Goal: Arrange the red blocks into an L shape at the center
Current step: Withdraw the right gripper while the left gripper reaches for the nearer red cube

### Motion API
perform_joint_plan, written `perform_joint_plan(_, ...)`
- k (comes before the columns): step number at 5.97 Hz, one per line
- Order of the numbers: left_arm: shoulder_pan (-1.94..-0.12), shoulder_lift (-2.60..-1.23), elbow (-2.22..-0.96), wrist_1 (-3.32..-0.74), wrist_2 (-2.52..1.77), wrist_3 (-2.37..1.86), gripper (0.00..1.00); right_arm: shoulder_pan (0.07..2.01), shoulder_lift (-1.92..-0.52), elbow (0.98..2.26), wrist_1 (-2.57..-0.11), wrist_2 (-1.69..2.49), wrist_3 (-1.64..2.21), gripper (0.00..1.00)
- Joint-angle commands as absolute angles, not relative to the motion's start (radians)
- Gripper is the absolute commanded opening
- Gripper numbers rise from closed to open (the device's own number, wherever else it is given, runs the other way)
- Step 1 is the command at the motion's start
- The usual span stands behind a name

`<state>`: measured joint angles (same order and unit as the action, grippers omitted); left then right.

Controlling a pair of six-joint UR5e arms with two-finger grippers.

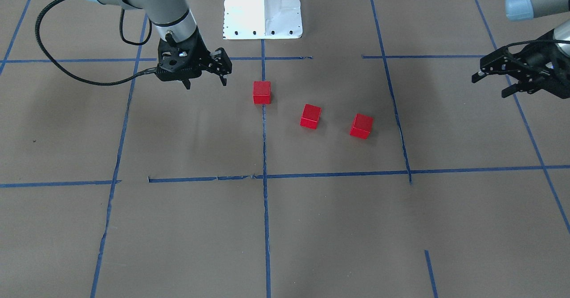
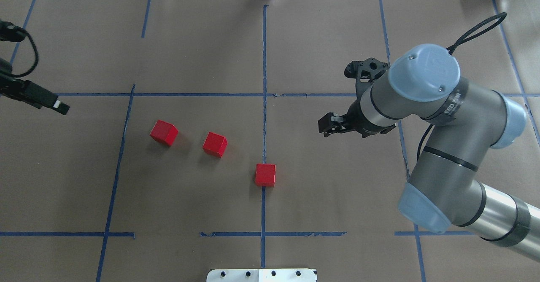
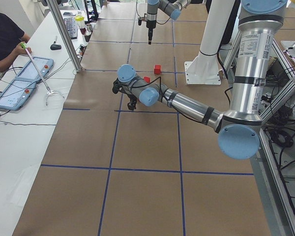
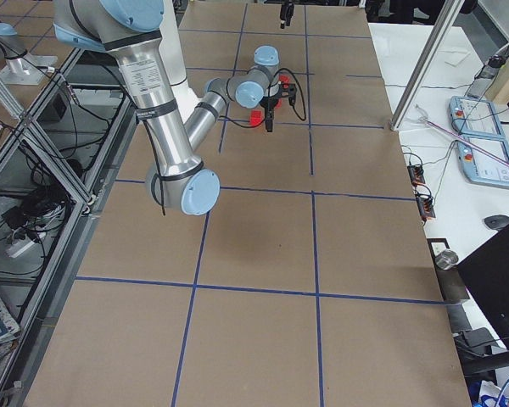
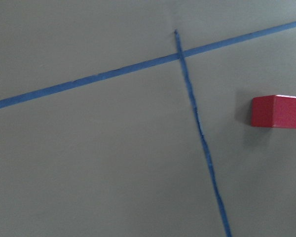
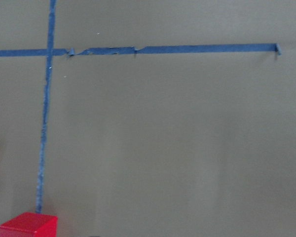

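Left to right overhead, the left fingers (image 1: 481,73) hung spread wide and empty. 2 red blocks (image 2: 163,132) lay on the desk (image 2: 337,214) off the center (image 2: 264,138) toward them, the 3rd block (image 2: 265,175) sat on it, and the right fingers (image 1: 223,76), also wide, hovered beyond. We judged the left arm nearer the outer stray.

Brown papered table (image 2: 190,202) — three red blocks (image 2: 214,144), apart
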<state>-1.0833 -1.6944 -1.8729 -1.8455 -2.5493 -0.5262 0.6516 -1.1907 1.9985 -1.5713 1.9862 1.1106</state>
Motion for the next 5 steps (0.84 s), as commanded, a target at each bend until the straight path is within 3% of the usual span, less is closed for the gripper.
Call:
perform_joint_plan(1, -0.935, -1.863, -1.878, -1.856, -2.467, -0.790, 1.00, 0.713, -1.282, 2.028, -1.572, 2.000, 1.014, 1.00)
perform_joint_plan(4, -0.651, -2.009, -1.817, -1.844, -2.132, -0.948, 1.00, 0.767, -1.403, 2.045, -1.466, 2.079, 0.947, 1.00)
perform_joint_plan(5, -0.637, -2.054, -1.768, -1.842, -2.122, -0.960, 1.00, 0.773, -1.439, 2.043, -1.406, 2.088, 0.943, 1.00)
